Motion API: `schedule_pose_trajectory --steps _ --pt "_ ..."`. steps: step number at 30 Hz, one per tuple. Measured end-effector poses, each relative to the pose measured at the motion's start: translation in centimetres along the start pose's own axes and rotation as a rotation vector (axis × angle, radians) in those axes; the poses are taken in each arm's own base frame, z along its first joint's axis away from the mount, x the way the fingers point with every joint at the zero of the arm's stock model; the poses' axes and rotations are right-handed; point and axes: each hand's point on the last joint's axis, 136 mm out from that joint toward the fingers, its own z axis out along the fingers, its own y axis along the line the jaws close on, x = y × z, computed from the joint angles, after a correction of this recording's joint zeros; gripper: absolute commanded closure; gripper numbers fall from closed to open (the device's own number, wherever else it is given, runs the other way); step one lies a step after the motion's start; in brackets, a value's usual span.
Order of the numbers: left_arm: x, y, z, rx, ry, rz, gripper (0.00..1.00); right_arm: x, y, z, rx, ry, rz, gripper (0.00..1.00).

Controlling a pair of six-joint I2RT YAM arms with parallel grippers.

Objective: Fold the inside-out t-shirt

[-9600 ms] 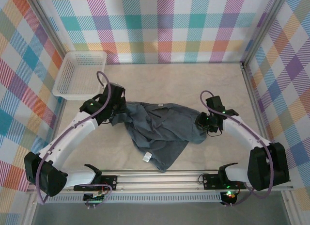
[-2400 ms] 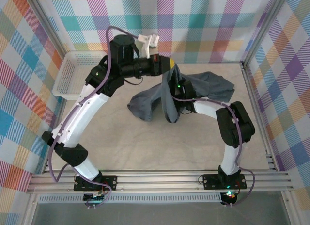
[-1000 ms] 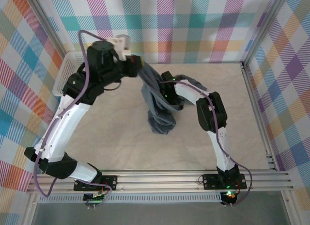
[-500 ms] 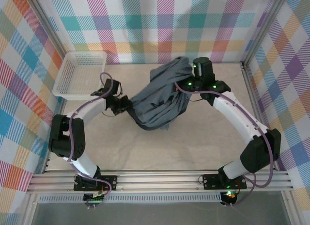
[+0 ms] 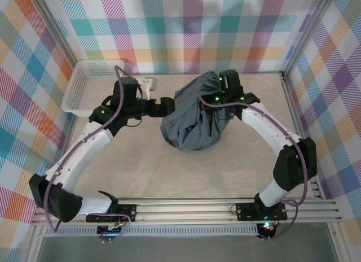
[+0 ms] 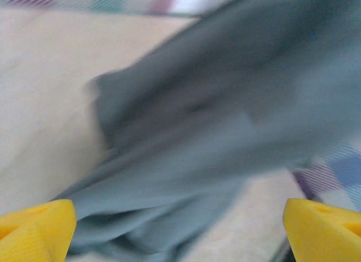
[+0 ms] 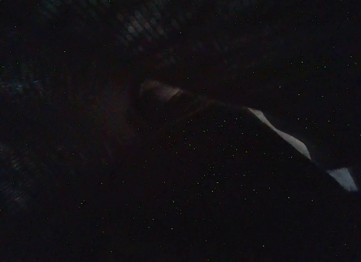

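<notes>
My left gripper [image 5: 162,106] stands wide open: in the left wrist view its yellow fingertips [image 6: 34,228] sit at opposite lower corners with nothing clamped between them, and blurred grey cloth lies just ahead of them. From above, these jaws are just beside the left flank of the inside-out t-shirt [image 5: 194,118]; I cannot tell whether they touch it. My right gripper [image 5: 223,87] is closed at the top of the garment, with fabric gathered up to it and draped around it. The right wrist view is almost entirely dark, so the grip itself cannot be resolved there. The t-shirt is a plain slate-grey bundle, bunched into a rounded, sack-like mound with vertical folds. Its upper end is at my right gripper and its lower end rests on the table [image 5: 169,171], right of centre and toward the far side. No sleeve or seam can be made out. Bare table surface runs from the mound to the near rail [image 5: 186,208], and also lies to its right. The white basket [image 5: 84,62] sits in the far left corner, behind my left arm and well apart from the shirt. Plaid walls [image 5: 197,25] close the far, left and right edges.
</notes>
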Motion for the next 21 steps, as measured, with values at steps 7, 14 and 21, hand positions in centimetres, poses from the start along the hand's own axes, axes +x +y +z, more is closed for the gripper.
schedule_pose_trajectory --steps 7,14,21 --pt "0.3 -2.7 3.7 0.047 0.05 0.13 0.55 0.9 -0.9 0.5 0.016 0.039 0.034 1.0" --pt "0.2 -0.1 5.1 -0.055 0.061 0.087 1.0 1.7 -1.5 0.5 0.038 0.066 0.02 1.0" --pt "-8.9 -0.8 1.1 -0.094 -0.146 0.046 1.0 7.1 -3.2 1.9 0.083 0.205 -0.054 1.0"
